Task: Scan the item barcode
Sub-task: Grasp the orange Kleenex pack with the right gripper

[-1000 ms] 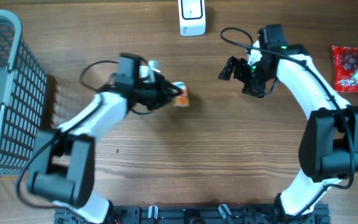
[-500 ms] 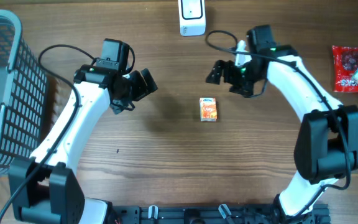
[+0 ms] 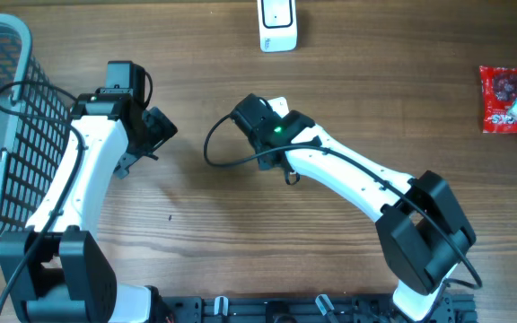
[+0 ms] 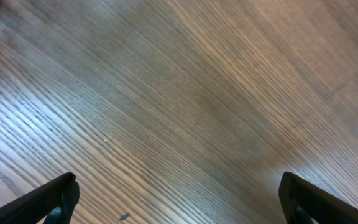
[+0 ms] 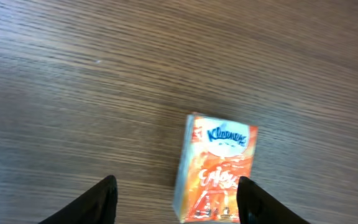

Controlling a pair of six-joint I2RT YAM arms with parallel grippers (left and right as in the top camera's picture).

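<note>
Two fingers of the right gripper [image 5: 176, 199] stand apart above the Kleenex tissue pack [image 5: 216, 168], which lies flat on the table [image 5: 73, 74] mid-scene, off-centre between them. Better to centre first, then close on its long sides. Left gripper [image 4: 179, 199], jaws spread and empty, hangs at left.
</note>
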